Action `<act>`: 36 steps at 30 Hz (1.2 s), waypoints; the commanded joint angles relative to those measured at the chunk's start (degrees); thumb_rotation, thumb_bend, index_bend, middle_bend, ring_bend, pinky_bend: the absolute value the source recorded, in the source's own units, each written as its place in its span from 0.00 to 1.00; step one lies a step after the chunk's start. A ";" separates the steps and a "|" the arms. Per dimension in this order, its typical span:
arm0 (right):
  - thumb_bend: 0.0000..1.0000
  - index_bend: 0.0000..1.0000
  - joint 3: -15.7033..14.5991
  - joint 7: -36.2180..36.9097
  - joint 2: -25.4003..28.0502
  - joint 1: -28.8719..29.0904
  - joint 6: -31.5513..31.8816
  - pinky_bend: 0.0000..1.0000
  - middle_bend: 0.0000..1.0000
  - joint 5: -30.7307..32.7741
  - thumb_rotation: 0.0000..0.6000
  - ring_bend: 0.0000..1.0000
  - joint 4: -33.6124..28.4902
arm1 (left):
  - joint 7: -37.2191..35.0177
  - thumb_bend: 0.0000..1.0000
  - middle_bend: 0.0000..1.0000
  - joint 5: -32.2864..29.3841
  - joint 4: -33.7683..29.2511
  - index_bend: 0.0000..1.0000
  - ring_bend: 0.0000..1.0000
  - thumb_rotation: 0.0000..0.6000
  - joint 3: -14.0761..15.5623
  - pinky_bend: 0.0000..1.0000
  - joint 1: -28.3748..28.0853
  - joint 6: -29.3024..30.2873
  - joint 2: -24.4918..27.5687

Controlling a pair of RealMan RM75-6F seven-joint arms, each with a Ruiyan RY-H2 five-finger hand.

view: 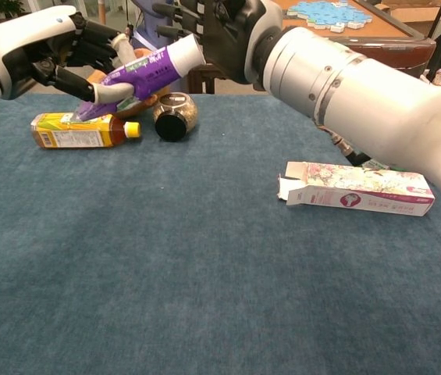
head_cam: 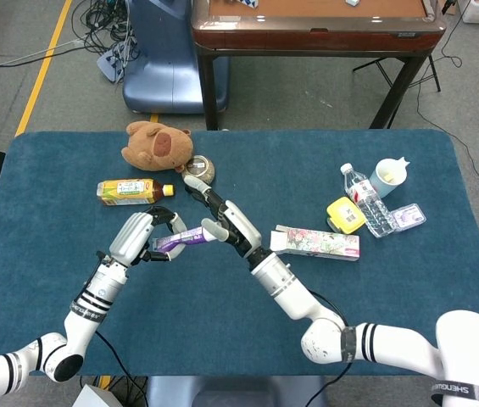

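Gripping the purple tube [head_cam: 181,240] near its flat crimped end, the left hand [head_cam: 137,238] holds it lifted clear of the blue table [head_cam: 69,195], fingers wrapped around the tube's lower half. In the chest view the tube slants up to the right, its white cap end meeting the right hand [head_cam: 225,223]. The right hand's fingers [view: 175,11] are spread apart at the cap; whether they actually pinch it cannot be told, since the palm hides the contact.

Beneath the tube, on the table, a yellow-labelled tea bottle [head_cam: 133,191] lies on its side, and just right of it a small round jar [head_cam: 198,170] lies tipped over with its dark lid facing the chest camera. A brown plush toy [head_cam: 158,144] sits behind them near the far edge. Right of the right forearm lies a floral carton [head_cam: 317,242] with one end flap open. Further right are a yellow box [head_cam: 344,214], a water bottle [head_cam: 368,202] on its side, a white cup [head_cam: 387,175] and a small clear packet [head_cam: 409,217].
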 commanded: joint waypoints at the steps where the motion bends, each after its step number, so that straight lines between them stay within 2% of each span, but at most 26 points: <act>1: 0.00 0.00 0.09 0.45 -0.29 0.15 0.11 0.00 0.00 -0.17 0.44 0.00 0.21 | -0.03 0.46 0.70 0.00 0.06 0.67 0.48 1.00 0.00 0.25 -0.04 -0.07 -0.04; 27: 0.00 0.00 -0.31 1.95 -1.34 1.67 -0.12 0.00 0.00 -1.55 0.44 0.00 0.44 | -0.36 0.46 0.70 -0.23 0.74 0.67 0.48 1.00 -0.44 0.25 -0.41 -0.31 -0.27; 36: 0.00 0.00 -0.91 0.42 2.95 0.09 1.22 0.00 0.00 -3.23 0.44 0.00 -2.64 | -0.70 0.46 0.70 1.08 1.69 0.66 0.48 1.00 0.60 0.25 0.41 0.49 0.59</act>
